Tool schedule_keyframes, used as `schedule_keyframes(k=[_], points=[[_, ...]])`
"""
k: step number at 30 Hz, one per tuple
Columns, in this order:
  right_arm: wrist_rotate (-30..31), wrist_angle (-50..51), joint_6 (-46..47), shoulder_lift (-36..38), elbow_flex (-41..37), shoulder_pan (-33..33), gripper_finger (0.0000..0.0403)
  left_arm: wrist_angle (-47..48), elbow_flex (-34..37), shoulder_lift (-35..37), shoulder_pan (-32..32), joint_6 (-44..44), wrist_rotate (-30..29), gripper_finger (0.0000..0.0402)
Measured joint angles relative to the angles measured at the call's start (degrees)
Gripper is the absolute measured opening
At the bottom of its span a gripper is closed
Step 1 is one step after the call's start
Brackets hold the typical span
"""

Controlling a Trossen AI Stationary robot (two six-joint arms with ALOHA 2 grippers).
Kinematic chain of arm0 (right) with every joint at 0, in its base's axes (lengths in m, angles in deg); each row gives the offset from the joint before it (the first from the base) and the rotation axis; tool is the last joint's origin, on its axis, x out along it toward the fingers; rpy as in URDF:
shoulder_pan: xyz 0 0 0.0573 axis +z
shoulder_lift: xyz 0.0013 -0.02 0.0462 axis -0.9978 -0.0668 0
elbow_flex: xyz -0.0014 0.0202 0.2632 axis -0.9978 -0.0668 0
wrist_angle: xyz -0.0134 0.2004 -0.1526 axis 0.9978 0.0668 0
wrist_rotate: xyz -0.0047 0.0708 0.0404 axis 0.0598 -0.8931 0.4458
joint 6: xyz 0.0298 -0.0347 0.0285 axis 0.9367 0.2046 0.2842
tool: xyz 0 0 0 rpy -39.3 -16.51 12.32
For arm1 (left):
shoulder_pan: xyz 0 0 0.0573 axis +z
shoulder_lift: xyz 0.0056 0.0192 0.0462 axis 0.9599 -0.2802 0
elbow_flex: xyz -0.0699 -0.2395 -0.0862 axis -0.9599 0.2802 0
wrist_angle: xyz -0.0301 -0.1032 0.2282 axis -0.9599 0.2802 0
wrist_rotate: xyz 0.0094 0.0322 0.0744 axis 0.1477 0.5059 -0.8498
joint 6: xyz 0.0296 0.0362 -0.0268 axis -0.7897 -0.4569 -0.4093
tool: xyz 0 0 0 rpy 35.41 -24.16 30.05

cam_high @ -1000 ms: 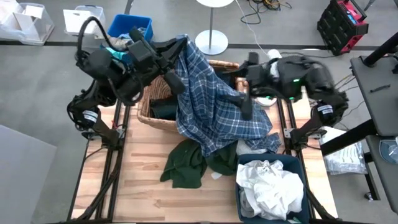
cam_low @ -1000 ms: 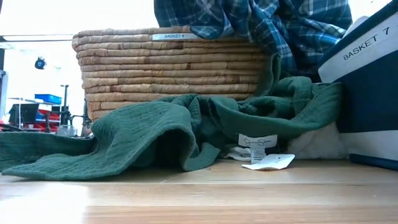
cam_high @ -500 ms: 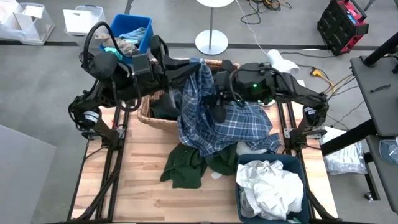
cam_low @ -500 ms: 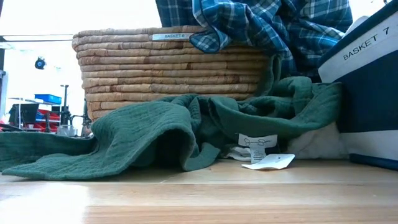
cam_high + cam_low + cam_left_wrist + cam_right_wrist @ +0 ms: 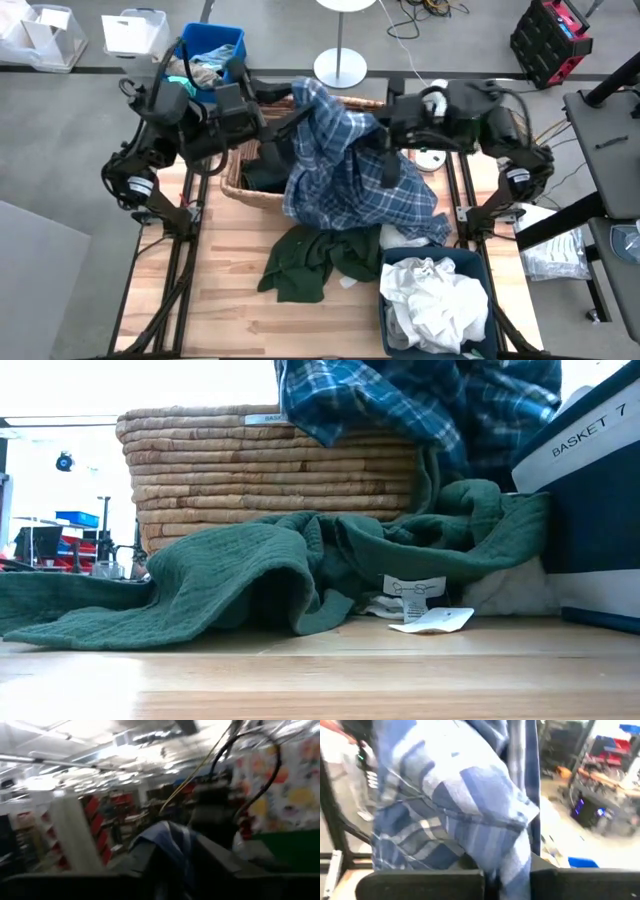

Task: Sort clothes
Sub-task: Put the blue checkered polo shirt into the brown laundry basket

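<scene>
A navy-blue plaid shirt point(image 5: 350, 175) hangs in the air between both arms, above the far right part of a wicker basket point(image 5: 233, 186). Its lower part drapes down over the basket's right side onto the clothes on the table. My left gripper point(image 5: 295, 118) is at the shirt's raised top and my right gripper point(image 5: 388, 160) at its right side, the left one opening and the right one shut on plaid cloth. A dark green garment point(image 5: 310, 262) lies spread on the table in front of the basket, and a dark garment point(image 5: 262, 172) lies inside the basket. My left gripper has a bunched fold of the shirt's top point(image 5: 167, 840) between its two fingers, coming from the table's left side and tipped slightly upward. The shirt hangs below that fold. My right gripper pinches a fold on the shirt's right side point(image 5: 506, 851) between its two fingers, reaching in level from the table's right. The cloth bulges above the fingers and hangs slack below them.
A navy bin point(image 5: 384, 300) marked BASKET 7 point(image 5: 590, 490) stands at the near right and holds white clothes point(image 5: 435, 300). A white garment point(image 5: 400, 238) lies between it and the plaid shirt. A blue bin point(image 5: 225, 42) stands beyond the table's far left.
My right gripper reached toward the table's left into the hanging plaid shirt, then drew back toward the right with cloth in it. The shirt, bunched narrow half a second ago, is spread wider again. Its top has stayed at my left gripper.
</scene>
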Motion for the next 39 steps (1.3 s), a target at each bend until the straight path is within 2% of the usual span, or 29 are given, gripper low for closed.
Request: schedule_keyframes(k=[4, 7, 11, 14, 18, 22, 25, 30, 34, 39], points=[[-4.2, -3.6, -0.7, 1.9, 0.0, 0.0, 0.0009, 3.6, 0.0, 0.8, 0.0, -1.0, -7.3, 0.0182], [-9.6, -6.4, -2.7, 2.8, 0.0, 0.0, 0.0009, 6.2, 0.0, 1.3, 0.0, -3.5, -12.3, 0.0238], [-15.7, -11.9, -3.3, 3.6, 0.0, 0.0, 0.0009, 11.9, 0.0, 2.2, 0.0, -7.5, -13.4, 0.0294], [-19.7, -18.1, -3.3, 4.0, 0.0, 0.0, 0.0009, 18.2, 0.0, 2.8, 0.0, -8.1, -10.1, 0.0318], [-20.8, -26.2, -3.7, 4.1, 0.0, 0.0, 0.0009, 24.2, 0.0, 2.7, 0.0, -4.5, 0.1, 0.0333], [-20.4, -31.6, -7.4, 4.0, 0.0, 0.0, 0.0009, 25.2, 0.3, 2.6, 0.0, 0.3, 11.2, 0.0334], [-19.5, -35.6, -9.2, 3.7, 0.0, 0.0, 0.0009, 23.2, 0.8, 2.2, 0.0, 3.4, 14.3, 0.0334], [-15.1, -36.6, -11.9, 3.0, 0.1, 0.0, 0.0009, 20.5, 0.8, 0.5, 0.0, 5.6, 20.7, 0.0334], [-11.8, -36.6, -12.5, 2.0, 0.1, -0.1, 0.0009, 15.3, 0.9, -2.2, 0.0, 6.7, 20.2, 0.0334], [-11.2, -37.3, -13.2, 1.3, 0.1, -0.1, 0.0009, 8.0, 0.9, -5.7, 0.3, 5.0, 9.7, 0.0334]])
